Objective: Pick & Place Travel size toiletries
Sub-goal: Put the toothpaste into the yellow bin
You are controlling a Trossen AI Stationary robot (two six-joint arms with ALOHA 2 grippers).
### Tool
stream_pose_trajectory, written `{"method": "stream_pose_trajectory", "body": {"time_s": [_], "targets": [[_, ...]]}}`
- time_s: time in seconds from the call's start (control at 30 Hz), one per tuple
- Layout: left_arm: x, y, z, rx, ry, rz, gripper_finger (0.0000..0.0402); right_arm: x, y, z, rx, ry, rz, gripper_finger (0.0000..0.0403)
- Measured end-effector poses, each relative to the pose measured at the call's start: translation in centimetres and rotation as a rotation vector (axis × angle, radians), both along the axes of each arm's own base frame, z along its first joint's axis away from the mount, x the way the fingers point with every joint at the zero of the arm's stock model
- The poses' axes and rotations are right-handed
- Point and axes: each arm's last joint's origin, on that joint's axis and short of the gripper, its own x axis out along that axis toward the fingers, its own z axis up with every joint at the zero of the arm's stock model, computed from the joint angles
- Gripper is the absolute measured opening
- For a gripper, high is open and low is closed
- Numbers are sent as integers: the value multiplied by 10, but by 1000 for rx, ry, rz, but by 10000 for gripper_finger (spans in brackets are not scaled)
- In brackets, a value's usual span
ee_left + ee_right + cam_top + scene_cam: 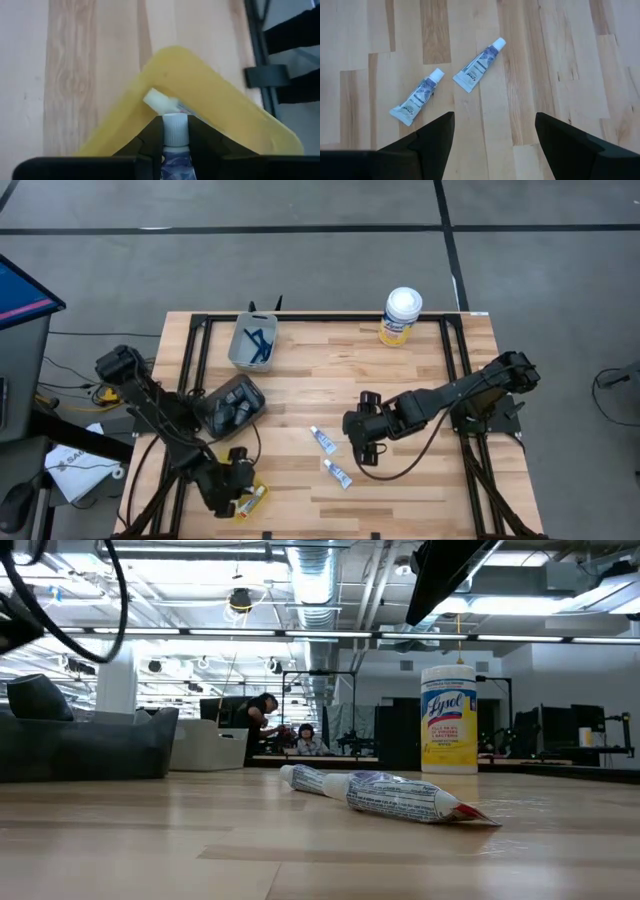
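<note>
Counter (400,390) w/ both arms down, tubes in play.
We see right gripper (495,132) fingers wide open above two tubes (479,65) mid-counter; left gripper (175,150) fingers grip a tube (175,132) over yellow tray (220,100).

One brand is legible: "Lysol", in white script on a blue patch on the label of the white-lidded canister (449,720) in the low view. The smaller print beneath it cannot be read. The tube (385,794) lying in front of the canister carries dense fine print, not readable. No other text can be made out.
</note>
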Motion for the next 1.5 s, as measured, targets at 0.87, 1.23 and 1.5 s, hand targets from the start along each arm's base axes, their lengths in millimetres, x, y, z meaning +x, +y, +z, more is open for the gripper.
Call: {"method": "stream_pose_trajectory", "body": {"time_s": [0.87, 1.23, 1.5], "targets": [[20, 14, 42, -304, -86, 60, 232, -8, 6, 8, 45, -7, 5, 270], [50, 103, 115, 134, -611, 179, 229, -43, 14, 57, 52, -212, 91, 270], [97, 158, 89, 127, -542, 71, 257, -120, -14, 125, 36, -491, 147, 270]]}}
